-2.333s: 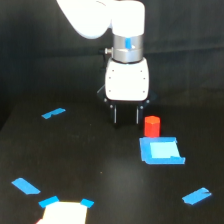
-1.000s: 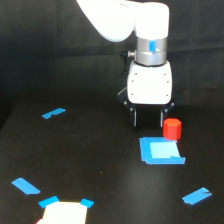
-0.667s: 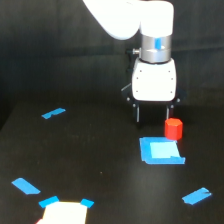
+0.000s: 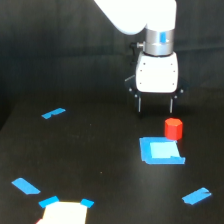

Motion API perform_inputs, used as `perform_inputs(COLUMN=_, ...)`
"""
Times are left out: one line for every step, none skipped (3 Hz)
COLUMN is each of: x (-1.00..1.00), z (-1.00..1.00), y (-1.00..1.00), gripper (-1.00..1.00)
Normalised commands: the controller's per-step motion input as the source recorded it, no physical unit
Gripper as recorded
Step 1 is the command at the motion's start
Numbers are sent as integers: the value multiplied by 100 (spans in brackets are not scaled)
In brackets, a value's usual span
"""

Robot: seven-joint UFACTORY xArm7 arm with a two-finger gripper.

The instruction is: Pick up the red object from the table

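The red object [image 4: 173, 129] is a small upright red-orange cylinder standing on the black table [image 4: 100, 165], at the far right corner of a light blue square patch [image 4: 160, 151]. My gripper [image 4: 155, 107] hangs from the white arm just behind and to the exterior view's left of the cylinder. Its two dark fingers [image 4: 139, 104] point down and stand apart, so it is open with nothing between them. The fingertips sit above the table and clear of the cylinder.
Bright blue tape pieces lie at the left [image 4: 53, 113], front left [image 4: 26, 186] and front right [image 4: 196, 196]. A pale square with blue tape corners [image 4: 64, 212] sits at the front edge. A dark backdrop rises behind the arm.
The arm moved toward the exterior view's right and the red object ended up further right too. Over the last second the gripper has lifted slightly; the cylinder stays put.
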Motion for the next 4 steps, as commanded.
perform_inputs(x=-100, z=-43, y=-12, gripper=6)
perform_inputs(x=100, z=100, y=-33, gripper=49)
perform_inputs(x=-100, z=-49, y=-2, gripper=17)
perform_inputs(x=-99, z=-48, y=43, gripper=67)
